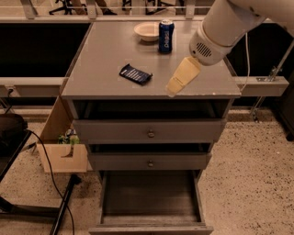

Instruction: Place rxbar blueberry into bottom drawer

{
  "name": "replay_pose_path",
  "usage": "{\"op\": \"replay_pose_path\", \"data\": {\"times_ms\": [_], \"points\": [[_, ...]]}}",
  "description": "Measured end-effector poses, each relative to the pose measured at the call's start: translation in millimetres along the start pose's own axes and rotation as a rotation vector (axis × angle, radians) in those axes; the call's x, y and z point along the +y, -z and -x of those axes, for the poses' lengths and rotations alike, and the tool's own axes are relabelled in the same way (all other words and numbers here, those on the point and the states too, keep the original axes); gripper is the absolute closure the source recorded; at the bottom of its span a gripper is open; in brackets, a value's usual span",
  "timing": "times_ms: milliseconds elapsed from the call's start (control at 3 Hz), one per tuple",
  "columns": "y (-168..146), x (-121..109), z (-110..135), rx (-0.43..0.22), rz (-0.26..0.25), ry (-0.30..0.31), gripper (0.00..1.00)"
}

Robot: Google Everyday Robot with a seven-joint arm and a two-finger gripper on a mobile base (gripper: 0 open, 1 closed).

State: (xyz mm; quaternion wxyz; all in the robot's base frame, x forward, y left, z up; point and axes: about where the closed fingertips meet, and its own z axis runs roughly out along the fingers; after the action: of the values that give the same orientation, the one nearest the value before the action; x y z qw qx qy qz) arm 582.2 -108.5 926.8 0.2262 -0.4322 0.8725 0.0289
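The rxbar blueberry (135, 74) lies flat on the grey cabinet top (101, 50), a little left of the middle and towards the front edge, turned at a slant. Its dark navy wrapper carries pale printed lines, but none of them can be read. Behind it, near the back edge, stands an upright blue soda can (166, 36) with white lettering running down its side, too small to make out for certain. A shallow cream bowl (147, 31) sits just to the can's left.

The gripper (173, 87), cream-coloured and tapering, hangs at the end of a bulky white arm (225, 27) that comes in from the upper right. It points down and to the left over the front right part of the cabinet top, to the right of the bar and apart from it. Whether it is open or closed cannot be told, and it carries nothing visible.

Below the top, the top drawer (115, 131) and the middle drawer (115, 161) each show a round metal knob. The bottom drawer (151, 228) is pulled out, its grey wooden tray open towards the camera.

The floor (248, 174) is pale, speckled terrazzo. To the left of the cabinet stands an open cardboard box (62, 158) with green packaging inside, and a black cable (46, 165) trails over the floor beside it. Chair bases (64, 7) show along the top edge, behind a pale railing.
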Motion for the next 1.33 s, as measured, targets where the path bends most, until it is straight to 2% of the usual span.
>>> {"op": "replay_pose_path", "data": {"times_ms": [333, 667, 1000, 1333], "points": [[-16.2, 1.9, 19.9, -0.115, 0.032, 0.009, 0.0], [-23.9, -6.0, 55.3, -0.311, 0.006, -0.005, 0.0], [-24.8, -6.4, 54.9, -0.309, 0.008, -0.009, 0.0], [-45.4, -7.1, 63.4, -0.319, 0.036, -0.013, 0.0]]}}
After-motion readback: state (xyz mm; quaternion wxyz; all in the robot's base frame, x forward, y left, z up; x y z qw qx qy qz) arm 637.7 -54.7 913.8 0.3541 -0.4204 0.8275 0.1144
